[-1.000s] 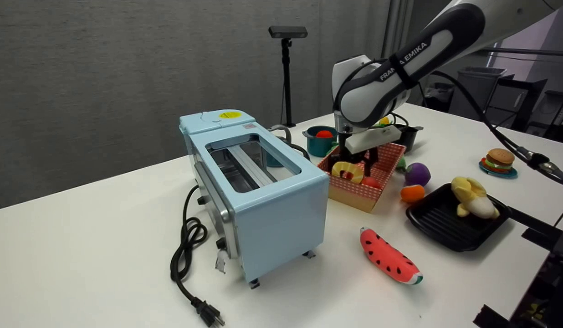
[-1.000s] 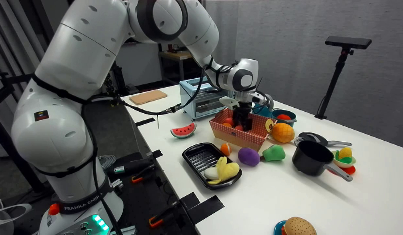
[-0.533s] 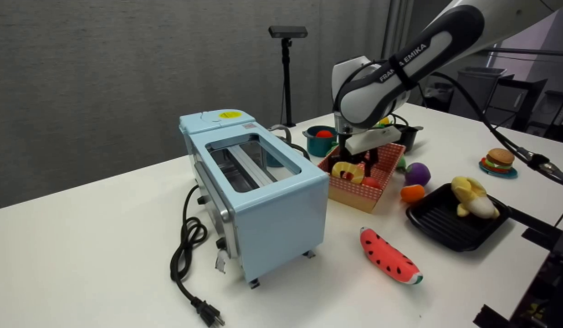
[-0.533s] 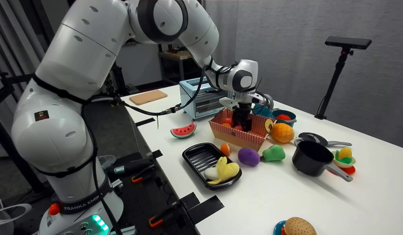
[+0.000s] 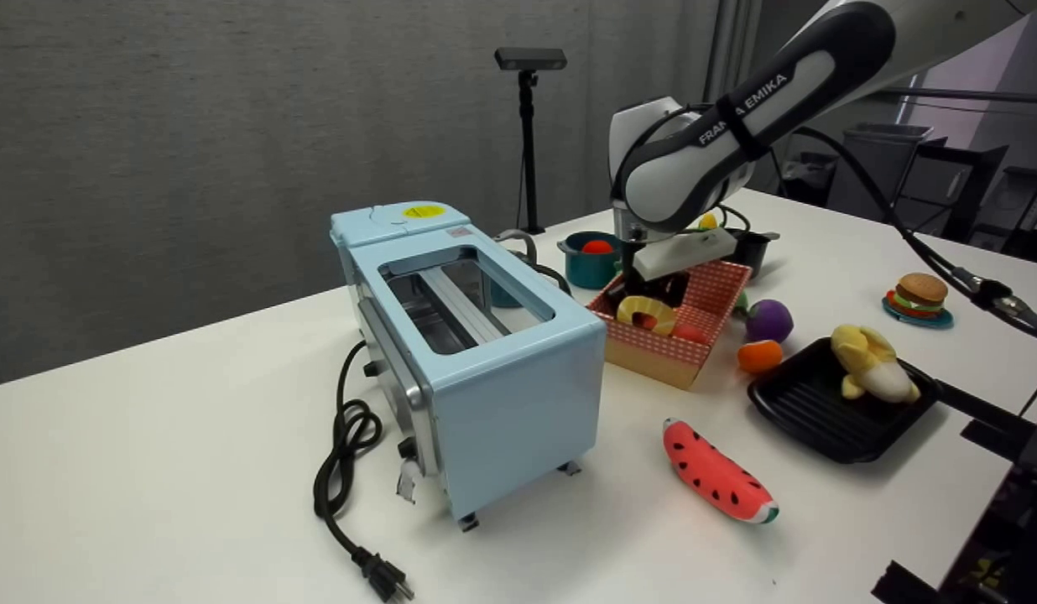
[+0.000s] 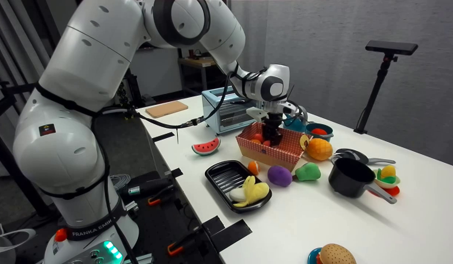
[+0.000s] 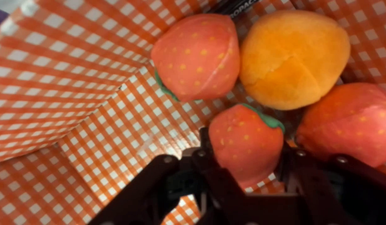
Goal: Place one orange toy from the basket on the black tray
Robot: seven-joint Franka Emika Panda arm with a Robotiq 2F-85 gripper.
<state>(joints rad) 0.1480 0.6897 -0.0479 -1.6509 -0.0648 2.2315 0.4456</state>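
Observation:
The orange toy (image 7: 294,59), round and plush, lies in the basket (image 6: 266,157) among red strawberry toys. In the wrist view my gripper (image 7: 244,150) has a finger against either side of a strawberry toy (image 7: 246,134) with a green leaf, and is closing on it. The orange toy sits just beyond that strawberry, clear of the fingers. Both exterior views have the gripper (image 6: 272,137) down inside the red-checked basket, its tips partly hidden by the wall. The black tray (image 6: 226,176) stands nearer the robot base, a peeled banana (image 6: 250,192) lying in it.
An orange-and-white toy (image 6: 253,167), a purple toy (image 6: 279,176) and a green one (image 6: 308,171) lie between basket and tray or beside them. A watermelon slice (image 6: 206,146), light-blue toaster (image 5: 518,419) and black pot (image 6: 351,179) surround them. More strawberries (image 7: 197,57) crowd the basket.
The fingers are coming together around the strawberry after standing apart. The basket has shifted a little.

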